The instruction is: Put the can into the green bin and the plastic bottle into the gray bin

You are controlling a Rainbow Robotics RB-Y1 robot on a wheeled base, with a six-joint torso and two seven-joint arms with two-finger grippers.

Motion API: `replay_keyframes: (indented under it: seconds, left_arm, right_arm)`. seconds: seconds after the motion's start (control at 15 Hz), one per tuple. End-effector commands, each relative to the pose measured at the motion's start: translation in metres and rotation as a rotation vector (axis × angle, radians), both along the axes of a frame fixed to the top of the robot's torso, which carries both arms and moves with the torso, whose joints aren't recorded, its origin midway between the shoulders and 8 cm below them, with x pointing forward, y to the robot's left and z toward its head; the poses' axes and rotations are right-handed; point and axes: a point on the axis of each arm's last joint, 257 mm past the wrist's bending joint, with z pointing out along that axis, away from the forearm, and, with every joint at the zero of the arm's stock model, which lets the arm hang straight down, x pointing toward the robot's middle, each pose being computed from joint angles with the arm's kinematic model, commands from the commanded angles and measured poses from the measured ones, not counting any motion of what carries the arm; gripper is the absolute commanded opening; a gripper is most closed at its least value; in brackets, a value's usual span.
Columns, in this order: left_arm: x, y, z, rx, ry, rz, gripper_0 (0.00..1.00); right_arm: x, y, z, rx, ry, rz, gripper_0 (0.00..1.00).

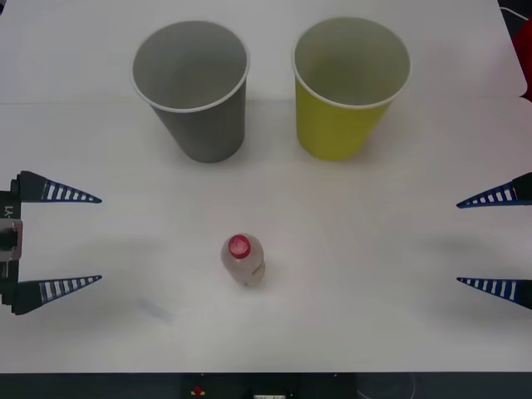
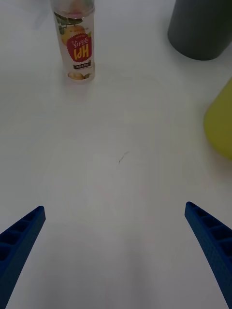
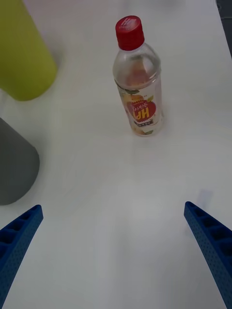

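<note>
The plastic bottle (image 1: 243, 259) (image 2: 76, 46) (image 3: 137, 84) stands upright near the table's front middle, clear with a red cap and a white, yellow and red label. Behind it stand the gray bin (image 1: 194, 90) (image 2: 202, 26) (image 3: 13, 166) at the back left and the green bin (image 1: 347, 85) (image 2: 221, 120) (image 3: 23, 50) at the back right, both upright and empty as far as I see. My left gripper (image 1: 71, 239) (image 3: 113, 251) is open at the left edge, well apart from the bottle. My right gripper (image 1: 490, 241) (image 2: 116, 246) is open at the right edge. The can is out of view.
The white table (image 1: 374, 274) carries the two cups and the bottle. Its dark front edge (image 1: 266, 384) runs along the bottom of the front view. A red object (image 1: 525, 62) shows at the far right edge.
</note>
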Motion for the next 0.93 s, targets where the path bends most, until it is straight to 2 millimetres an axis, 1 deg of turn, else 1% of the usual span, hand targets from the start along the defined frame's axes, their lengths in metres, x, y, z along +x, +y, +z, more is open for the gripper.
replay_keyframes:
  seconds: [0.07, 0.13, 0.27, 0.47, 0.53, 0.6, 0.73, 0.93]
  left_arm:
    - [0.001, 0.005, -0.003, -0.006, 0.014, 0.016, 1.00]
    - [0.001, 0.011, -0.009, -0.010, 0.035, 0.037, 1.00]
    - [-0.006, 0.022, -0.025, -0.017, 0.109, 0.057, 1.00]
    - [-0.022, 0.020, -0.054, -0.088, 0.234, 0.072, 1.00]
    - [-0.025, 0.016, -0.062, -0.116, 0.262, 0.076, 1.00]
    - [-0.028, 0.008, -0.071, -0.150, 0.294, 0.072, 1.00]
    - [-0.032, -0.005, -0.082, -0.211, 0.349, 0.062, 1.00]
    - [-0.027, -0.026, -0.097, -0.294, 0.401, 0.057, 1.00]
  right_arm:
    - [0.000, 0.000, 0.000, 0.000, 0.000, 0.000, 1.00]
    - [0.000, 0.000, 0.000, 0.000, 0.000, 0.000, 1.00]
    - [0.000, 0.000, 0.000, 0.000, 0.000, 0.000, 1.00]
    - [0.000, 0.000, 0.000, 0.000, 0.000, 0.000, 1.00]
    - [0.000, 0.000, 0.000, 0.000, 0.000, 0.000, 1.00]
    - [0.000, 0.000, 0.000, 0.000, 0.000, 0.000, 1.00]
    - [0.000, 0.000, 0.000, 0.000, 0.000, 0.000, 1.00]
    - [0.000, 0.000, 0.000, 0.000, 0.000, 0.000, 1.00]
